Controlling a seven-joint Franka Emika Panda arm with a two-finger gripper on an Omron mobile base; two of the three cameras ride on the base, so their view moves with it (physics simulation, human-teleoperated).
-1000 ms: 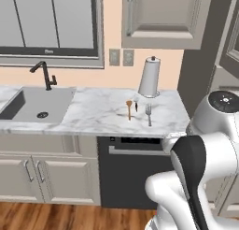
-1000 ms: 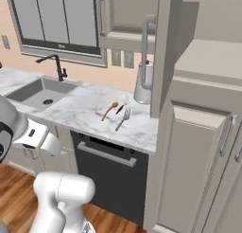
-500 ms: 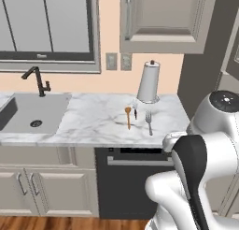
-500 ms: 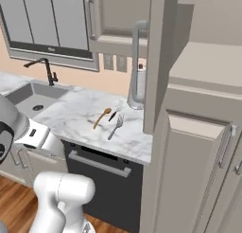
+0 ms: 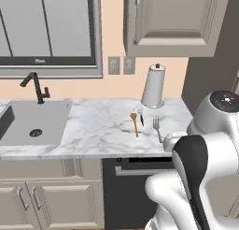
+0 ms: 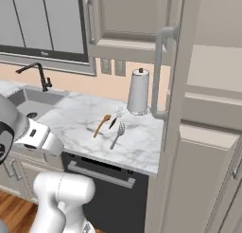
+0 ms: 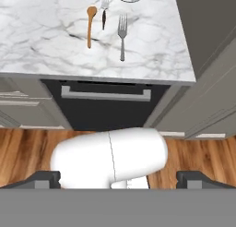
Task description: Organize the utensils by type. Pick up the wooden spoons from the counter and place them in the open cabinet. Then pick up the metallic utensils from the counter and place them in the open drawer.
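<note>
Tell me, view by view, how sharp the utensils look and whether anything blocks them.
Left base view: wooden spoon soft, small, unblocked. Right base view: fork blurry, clear of the cabinet door. Hand view: both crisper on the counter, evenly lit, no glare.

A home kitchen: marble counter [image 5: 93, 126], sink [image 5: 32, 124] with black tap [image 5: 35, 86] (under a window), panelled cabinets [image 5: 172, 21].

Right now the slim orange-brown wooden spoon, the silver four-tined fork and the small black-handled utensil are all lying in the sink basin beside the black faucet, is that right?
Not quite. The slim orange-brown wooden spoon, silver four-tined fork and small black-handled utensil lie on the white marble counter, near the paper towel roll, well away from the sink basin. The left base view shows this.
</note>
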